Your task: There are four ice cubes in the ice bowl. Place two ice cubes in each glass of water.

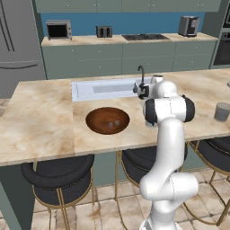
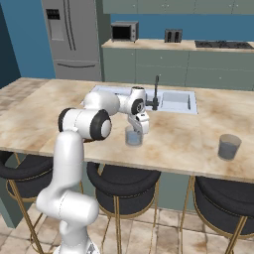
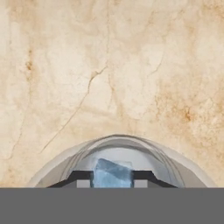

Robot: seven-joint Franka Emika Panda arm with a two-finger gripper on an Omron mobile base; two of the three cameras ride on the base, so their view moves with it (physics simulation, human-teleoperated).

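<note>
A tiny pale blue translucent ice cube (image 3: pixel 112 173) sits clamped between the two dark fingertips of the two-finger gripper (image 3: pixel 112 178), inside the open mouth of a short clear cylindrical glass of water (image 2: pixel 133 136) on the beige marble counter (image 2: pixel 44 119). The second, matching glass (image 2: pixel 229 147) stands well apart near the counter's edge. The wide reddish-brown wooden ice bowl (image 1: pixel 108 120) holds two greyish cubes (image 1: pixel 113 122), just in front of the sink (image 1: pixel 105 88).
</note>
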